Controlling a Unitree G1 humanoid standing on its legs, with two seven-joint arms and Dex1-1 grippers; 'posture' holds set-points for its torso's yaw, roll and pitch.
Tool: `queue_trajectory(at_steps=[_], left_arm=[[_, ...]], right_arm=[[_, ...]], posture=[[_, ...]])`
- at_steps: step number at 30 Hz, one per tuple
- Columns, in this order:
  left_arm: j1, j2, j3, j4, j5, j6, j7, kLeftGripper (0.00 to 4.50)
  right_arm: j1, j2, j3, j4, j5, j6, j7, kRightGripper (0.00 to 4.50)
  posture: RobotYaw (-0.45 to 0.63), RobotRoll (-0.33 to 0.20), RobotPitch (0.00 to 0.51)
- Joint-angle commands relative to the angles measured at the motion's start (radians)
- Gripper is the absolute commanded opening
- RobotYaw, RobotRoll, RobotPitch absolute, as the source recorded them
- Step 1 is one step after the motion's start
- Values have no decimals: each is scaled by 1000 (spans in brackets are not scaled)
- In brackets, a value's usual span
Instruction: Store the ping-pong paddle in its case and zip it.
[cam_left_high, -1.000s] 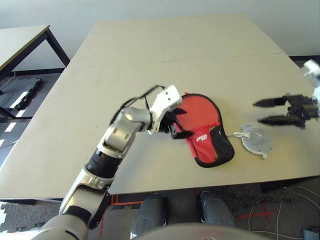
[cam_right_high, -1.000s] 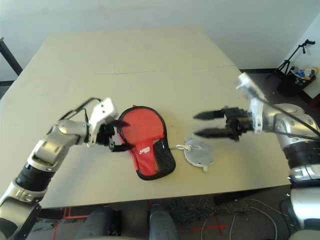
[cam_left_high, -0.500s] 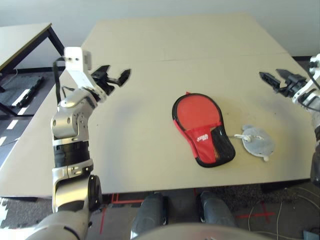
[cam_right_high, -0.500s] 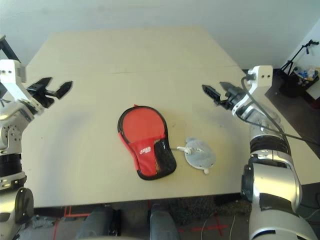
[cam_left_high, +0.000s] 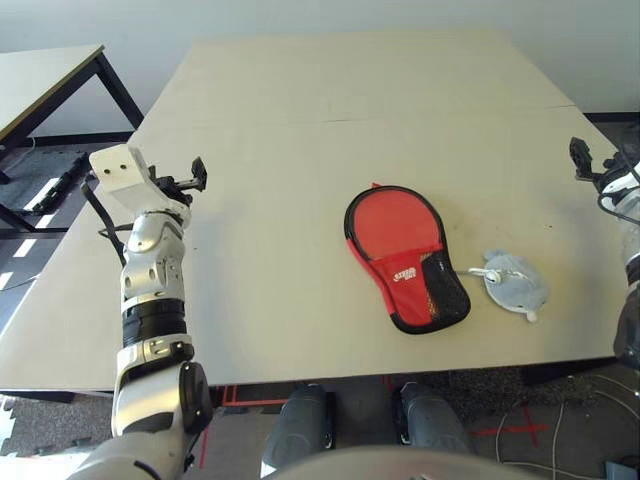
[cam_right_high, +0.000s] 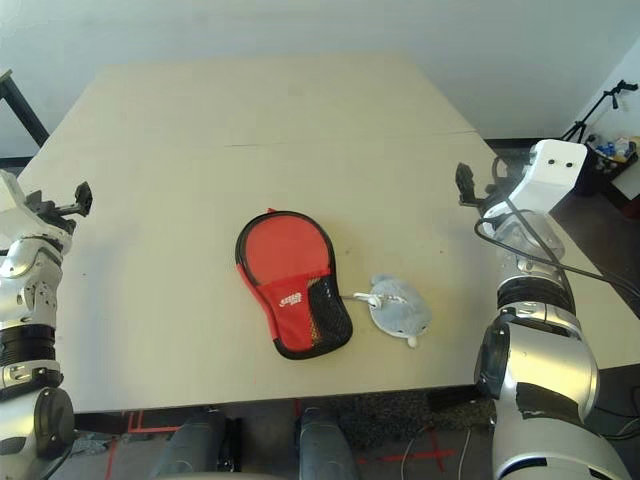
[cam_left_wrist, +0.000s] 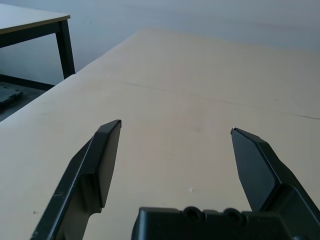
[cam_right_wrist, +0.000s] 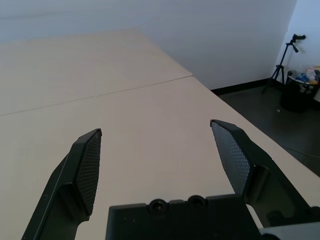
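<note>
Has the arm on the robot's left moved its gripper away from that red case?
Yes: the left gripper has swung away to the robot's left, near the table's left edge.

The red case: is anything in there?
The red case lies on the table, its lower part bulging a little. Its cover hides the inside, so I can't see whether a paddle is in it.

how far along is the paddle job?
Looks done or close: the case lies filled out on the table, so the paddle is probably inside, though I can't see it. In hand: nothing; left hand and right hand are open and empty, away from the case. Left: perhaps nothing, but I can't tell whether the zip is fully closed.
</note>
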Motion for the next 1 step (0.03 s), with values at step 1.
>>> queue_trajectory(at_steps=[1], left_arm=[[27, -4, -5, 20, -1, -17, 22, 4500]], right_arm=[[-13, 9, -19, 30, -21, -10, -18, 4474]], posture=[[-1, 0, 62]])
